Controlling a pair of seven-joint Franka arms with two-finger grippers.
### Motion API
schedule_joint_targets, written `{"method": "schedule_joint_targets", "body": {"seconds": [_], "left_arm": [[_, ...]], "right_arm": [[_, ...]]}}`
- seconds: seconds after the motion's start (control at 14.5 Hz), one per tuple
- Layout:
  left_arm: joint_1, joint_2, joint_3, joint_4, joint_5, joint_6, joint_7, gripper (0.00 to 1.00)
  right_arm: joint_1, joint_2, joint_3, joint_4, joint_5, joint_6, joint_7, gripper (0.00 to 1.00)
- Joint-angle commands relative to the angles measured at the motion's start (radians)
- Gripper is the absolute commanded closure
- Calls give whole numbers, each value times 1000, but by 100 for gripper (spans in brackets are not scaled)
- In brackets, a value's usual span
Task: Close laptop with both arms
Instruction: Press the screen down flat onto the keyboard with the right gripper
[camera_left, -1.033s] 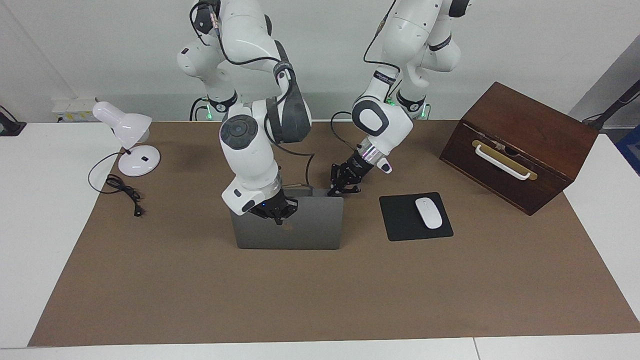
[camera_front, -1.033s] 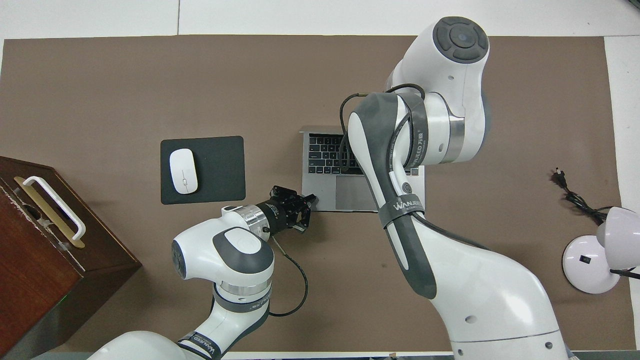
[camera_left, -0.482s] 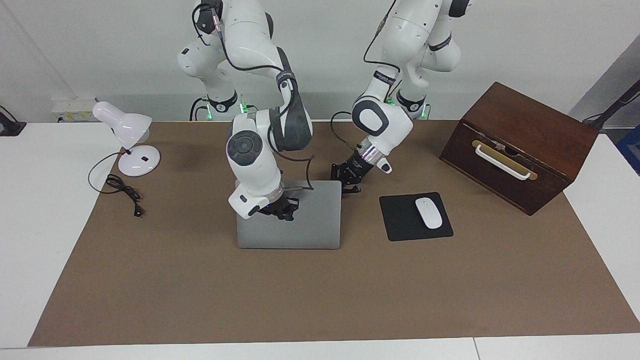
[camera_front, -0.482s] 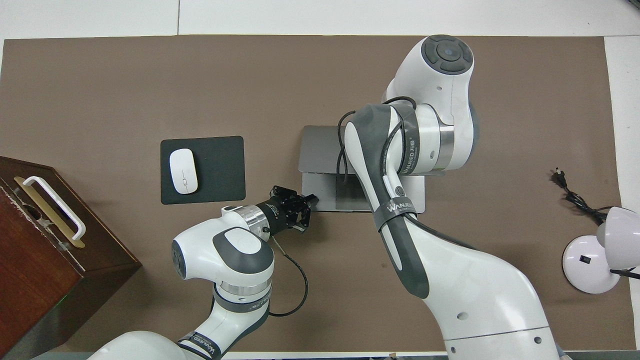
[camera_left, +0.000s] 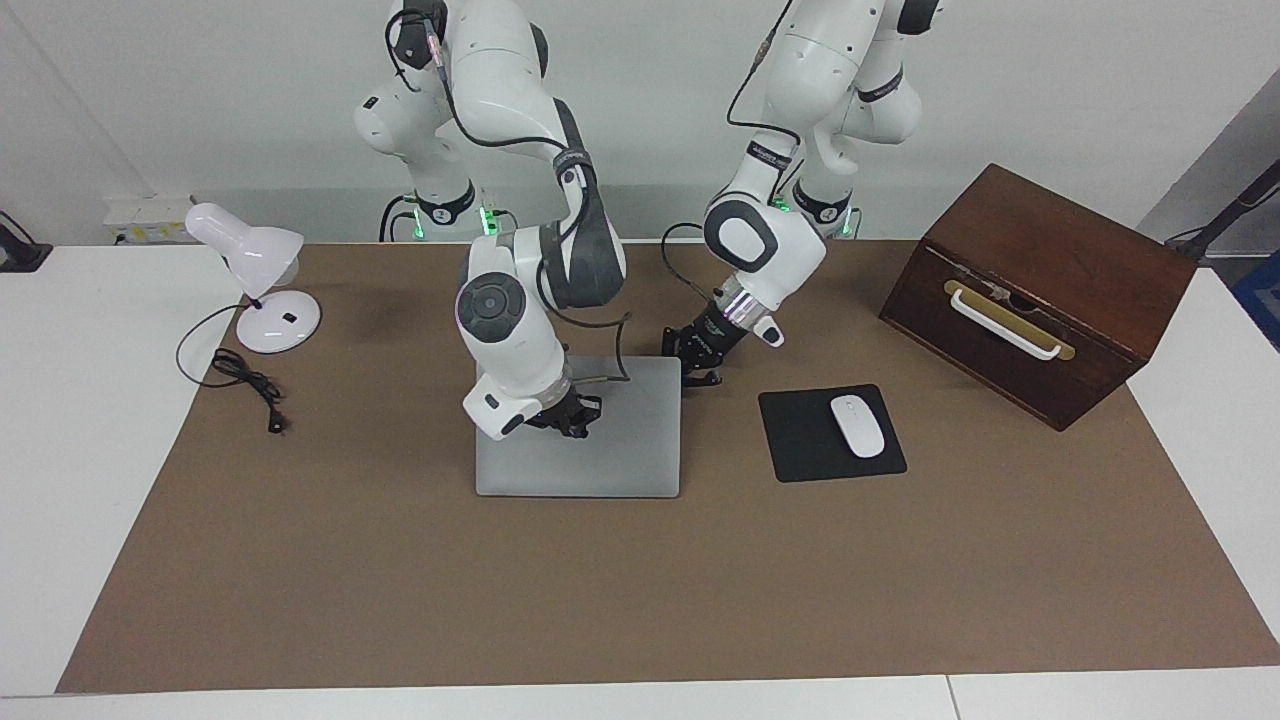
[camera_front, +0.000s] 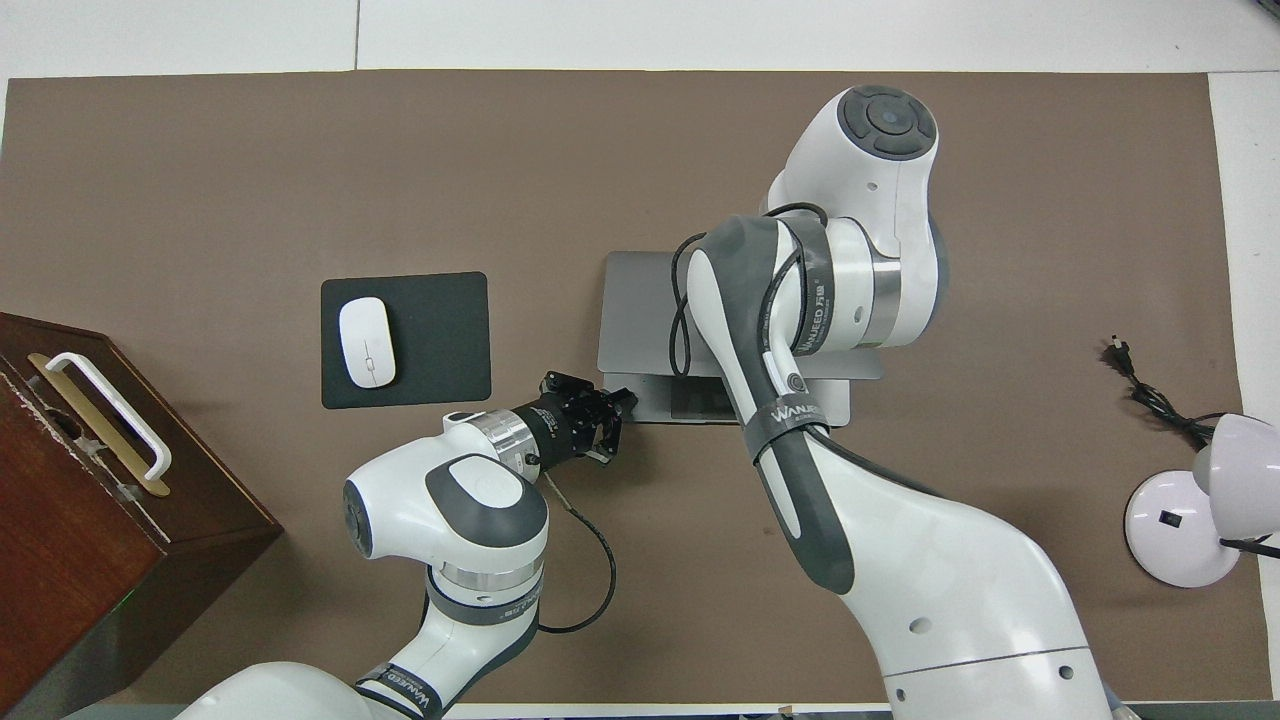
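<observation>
Lid partly down: I see the laptop (camera_left: 600, 445) at the middle of the mat (camera_left: 400, 600), its grey lid lowered much further than a second ago, when it stood steeply and the keys showed from above; now the overhead view shows only a thin strip of the palm rest nearer the robots, so I judge the lid still well raised. My right gripper (camera_left: 572, 418), clenched on nothing, presses on the lid from above, at the part toward the right arm's end. My left gripper (camera_left: 700, 372), also clenched and empty, sits at the laptop's near corner toward the left arm's end, apparently bracing the base, and has not shifted over that second. The pad (camera_left: 800, 440) with the mouse (camera_left: 858, 426) lies beside the laptop toward the left arm's end, untouched. I judge the closing only part done; a good deal more push down should shut the remaining gap.
</observation>
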Motion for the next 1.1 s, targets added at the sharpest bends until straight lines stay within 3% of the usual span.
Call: {"method": "schedule_joint_targets", "body": {"seconds": [0.0, 1.03], "left_arm": [[-18, 38, 10, 10, -29, 26, 26, 100], [-4, 30, 10, -30, -29, 9, 91, 100]], "right_arm": [[11, -28, 2, -50, 26, 0, -36, 100], [18, -29, 9, -100, 27, 12, -37, 100]]}}
